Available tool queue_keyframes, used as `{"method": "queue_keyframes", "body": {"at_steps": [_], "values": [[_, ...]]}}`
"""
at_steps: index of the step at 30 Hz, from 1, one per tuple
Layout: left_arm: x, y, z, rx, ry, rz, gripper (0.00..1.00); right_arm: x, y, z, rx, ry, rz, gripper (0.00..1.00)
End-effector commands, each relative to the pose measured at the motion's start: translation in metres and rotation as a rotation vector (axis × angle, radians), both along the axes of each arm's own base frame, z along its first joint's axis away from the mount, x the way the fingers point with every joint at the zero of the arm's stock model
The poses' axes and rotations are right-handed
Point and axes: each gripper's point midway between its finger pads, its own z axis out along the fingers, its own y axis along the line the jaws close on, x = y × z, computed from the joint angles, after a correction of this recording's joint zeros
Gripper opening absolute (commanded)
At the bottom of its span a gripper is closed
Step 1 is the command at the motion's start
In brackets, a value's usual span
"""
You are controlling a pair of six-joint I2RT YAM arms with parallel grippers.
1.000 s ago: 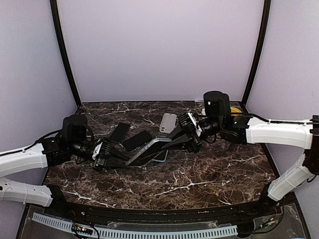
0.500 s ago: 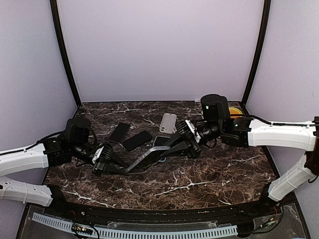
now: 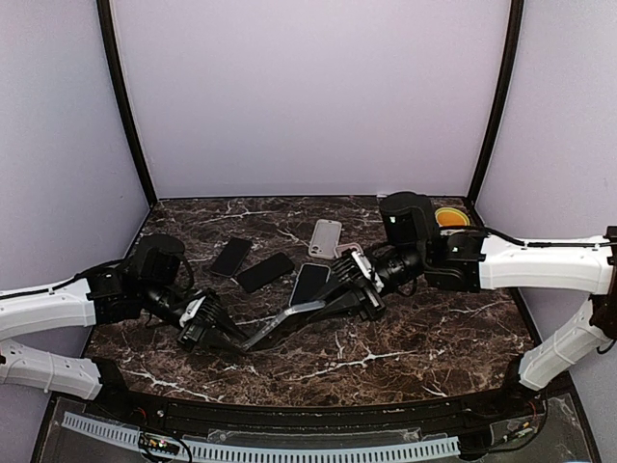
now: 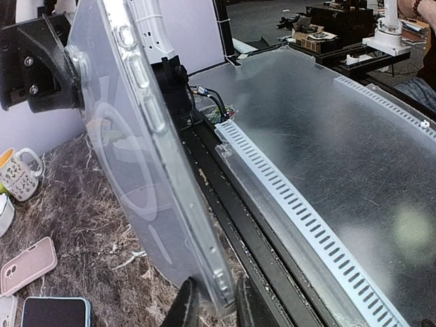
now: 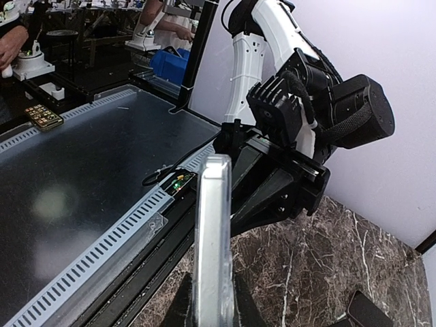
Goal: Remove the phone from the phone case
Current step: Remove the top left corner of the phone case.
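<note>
A clear phone case hangs above the marble table, stretched between both grippers. It has a phone inside it. My left gripper is shut on its near-left end, and in the left wrist view the fingertips pinch the case's corner. At the far-right end my right gripper is shut on the case, which the right wrist view shows edge-on. A dark phone with a pale blue rim lies flat on the table just behind the case.
Two more dark phones and a pale pink case lie further back. A yellow and orange object sits at the back right. The left wrist view shows a mug. A slotted rail runs along the near edge.
Both arms have carried the clear case toward the near side and lowered it. The blue-rimmed phone, earlier partly covered by the case, now lies exposed on the table.
</note>
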Motion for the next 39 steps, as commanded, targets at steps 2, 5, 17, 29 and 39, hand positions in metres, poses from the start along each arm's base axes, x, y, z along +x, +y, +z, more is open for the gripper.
{"method": "queue_keyframes", "body": {"at_steps": [2, 5, 17, 29, 39], "values": [[-0.006, -0.01, 0.023, -0.087, -0.06, -0.067, 0.18, -0.029, 0.011, 0.029, 0.14, -0.116, 0.109, 0.0], [-0.009, -0.01, 0.021, -0.081, -0.056, -0.08, 0.18, -0.033, 0.013, 0.026, 0.13, -0.129, 0.122, 0.0], [-0.011, -0.011, 0.014, -0.053, -0.078, -0.09, 0.17, -0.049, 0.022, 0.003, 0.053, -0.196, 0.163, 0.0], [0.001, -0.011, 0.01, -0.049, -0.189, -0.033, 0.03, -0.065, 0.025, -0.006, 0.029, -0.157, 0.216, 0.0], [-0.002, -0.005, 0.007, -0.048, -0.268, -0.06, 0.0, -0.069, 0.034, -0.023, -0.037, -0.106, 0.266, 0.0]]}}
